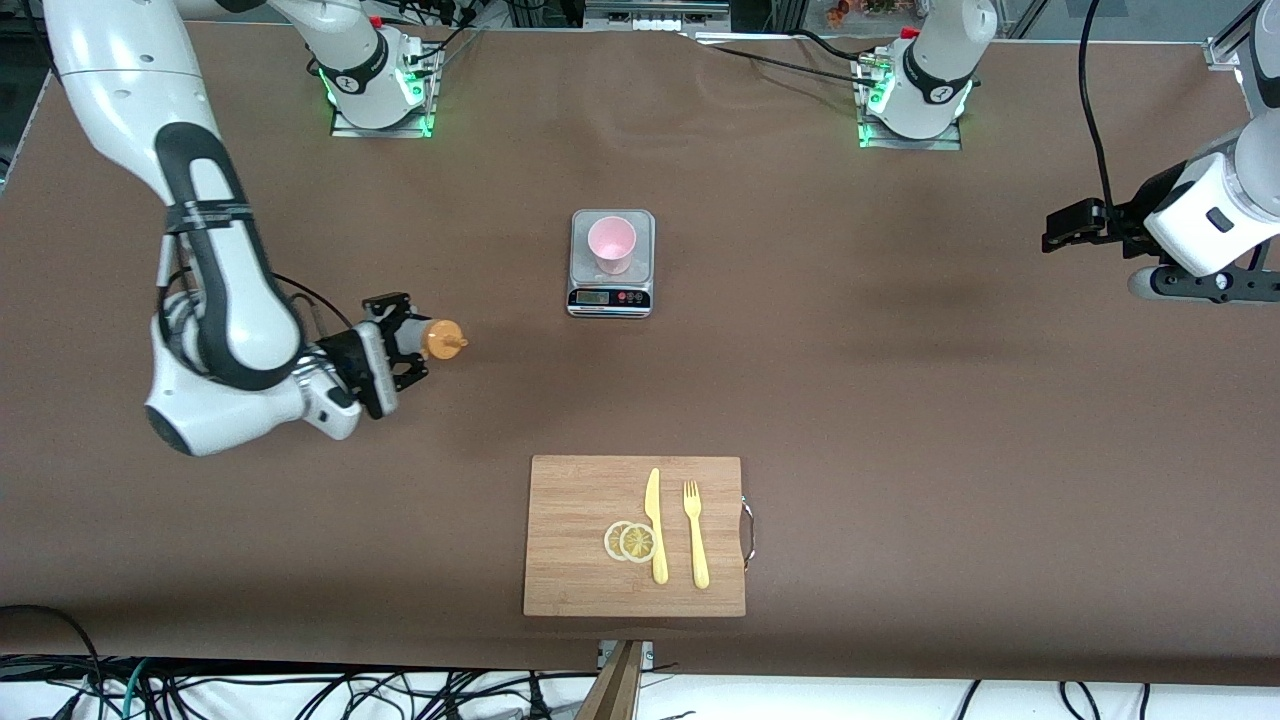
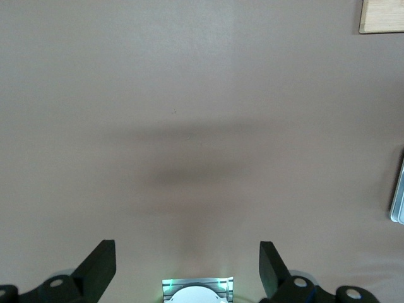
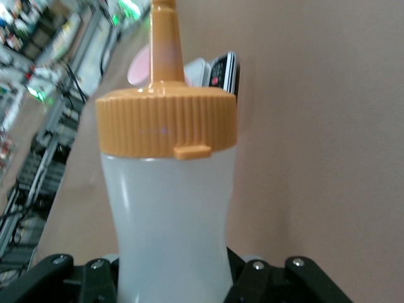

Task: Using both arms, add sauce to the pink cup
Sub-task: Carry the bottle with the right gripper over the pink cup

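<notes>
The right gripper (image 1: pixel 400 345) is clamped around the body of the sauce (image 1: pixel 432 340), a translucent whitish squeeze bottle, and holds it tipped onto its side above the table toward the right arm's end, its orange-yellow nozzle cap aimed toward the middle of the table. In the right wrist view the black fingers (image 3: pixel 82 281) press against the lower body of the bottle (image 3: pixel 169 208), where its waist narrows, well below the ribbed cap. The bottle looks light and soft-walled, so a firm squeeze would likely push sauce out early; the smooth plastic may also slip, and the narrowed waist seems the safest place to grip. The pink cup (image 1: pixel 611 243) stands upright on a small kitchen scale (image 1: pixel 611 295), toward the middle of the table and farther from the front camera than the bottle, well apart from it. It appears light and easy to tip, so a steadying hold around its side would help during pouring. The left gripper (image 1: pixel 1070 228) waits in the air over bare table at the left arm's end, its fingers (image 2: pixel 98 268) spread apart and holding nothing. Nearer the front camera lies a wooden cutting board (image 1: pixel 570 530) carrying a yellow knife (image 1: pixel 655 525), a yellow fork (image 1: pixel 695 535) and two lemon slices (image 1: pixel 630 541).
</notes>
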You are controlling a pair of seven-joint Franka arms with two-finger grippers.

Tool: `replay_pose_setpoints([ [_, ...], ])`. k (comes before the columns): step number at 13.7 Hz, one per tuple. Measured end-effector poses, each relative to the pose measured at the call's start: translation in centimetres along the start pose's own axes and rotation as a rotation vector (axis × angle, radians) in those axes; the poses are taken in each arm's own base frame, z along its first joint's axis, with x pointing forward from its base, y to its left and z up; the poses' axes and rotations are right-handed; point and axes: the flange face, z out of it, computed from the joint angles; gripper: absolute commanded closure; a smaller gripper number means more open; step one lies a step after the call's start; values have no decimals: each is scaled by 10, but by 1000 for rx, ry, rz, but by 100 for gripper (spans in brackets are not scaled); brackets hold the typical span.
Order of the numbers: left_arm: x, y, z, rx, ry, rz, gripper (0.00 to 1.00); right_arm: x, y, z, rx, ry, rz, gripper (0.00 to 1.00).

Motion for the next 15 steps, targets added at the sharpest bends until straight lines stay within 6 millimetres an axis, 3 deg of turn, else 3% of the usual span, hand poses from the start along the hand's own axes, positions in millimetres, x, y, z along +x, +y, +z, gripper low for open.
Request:
replay_pose_setpoints([
  [5, 0, 0, 0, 0, 0, 0, 0, 80, -21, 55, -18, -328, -33, 100],
  [9, 0, 0, 0, 0, 0, 0, 0, 131, -53, 95, -22, -544, -51, 100],
  [15, 0, 0, 0, 0, 0, 0, 0, 170, -88, 141, -20, -774, -52, 100],
])
